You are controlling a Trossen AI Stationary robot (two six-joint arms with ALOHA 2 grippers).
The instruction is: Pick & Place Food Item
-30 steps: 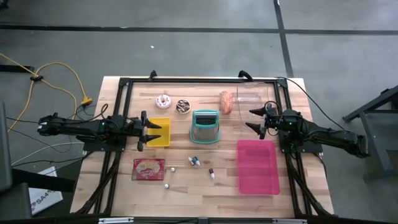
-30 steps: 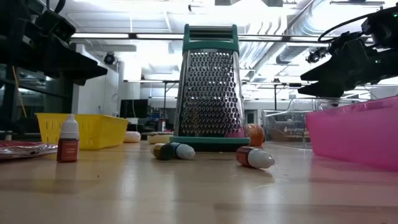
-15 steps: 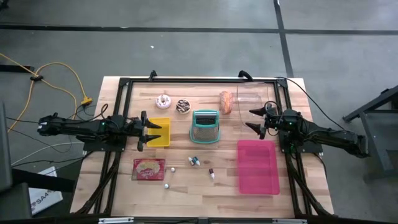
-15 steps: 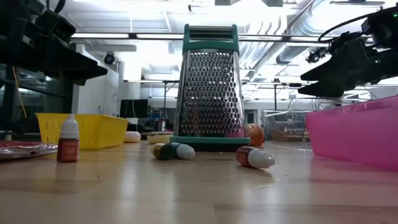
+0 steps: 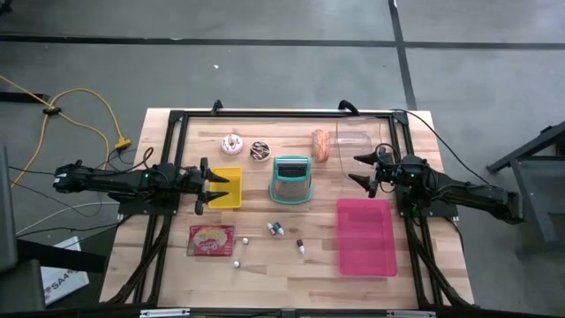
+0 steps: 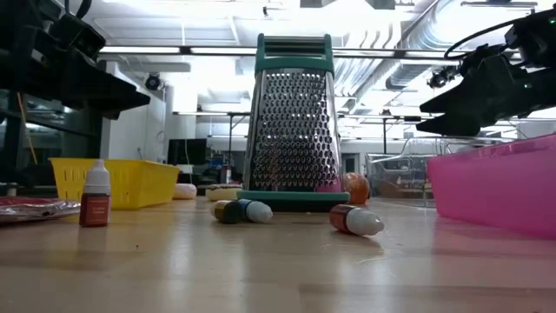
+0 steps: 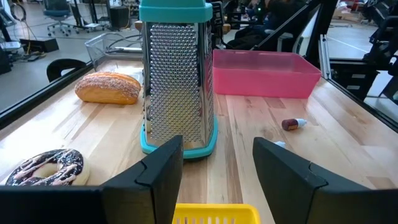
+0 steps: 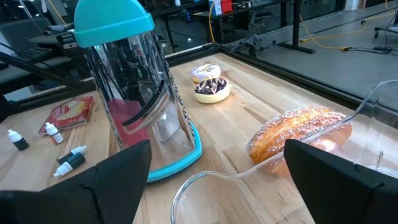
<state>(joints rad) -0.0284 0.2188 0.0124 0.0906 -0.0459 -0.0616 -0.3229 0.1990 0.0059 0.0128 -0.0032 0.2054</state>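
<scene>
Jaws of both grippers stand open and hold nothing. The left gripper (image 5: 205,185) hovers at the bench's left side, over the near edge of a yellow basket (image 5: 228,189). The right gripper (image 5: 364,170) hangs at the right side, beside a clear bowl (image 5: 357,137) near the far edge. A bread roll (image 5: 320,145) lies against that bowl, left of it. A grater (image 5: 292,179) stands mid-bench; two donuts (image 5: 246,147) sit toward the far edge; a pink bin (image 5: 365,237) rests near the right edge.

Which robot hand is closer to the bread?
Right. The right gripper hangs open just beside the bread, on the pink bin's side. The left gripper is open over the yellow basket, across the grater from it.
</scene>
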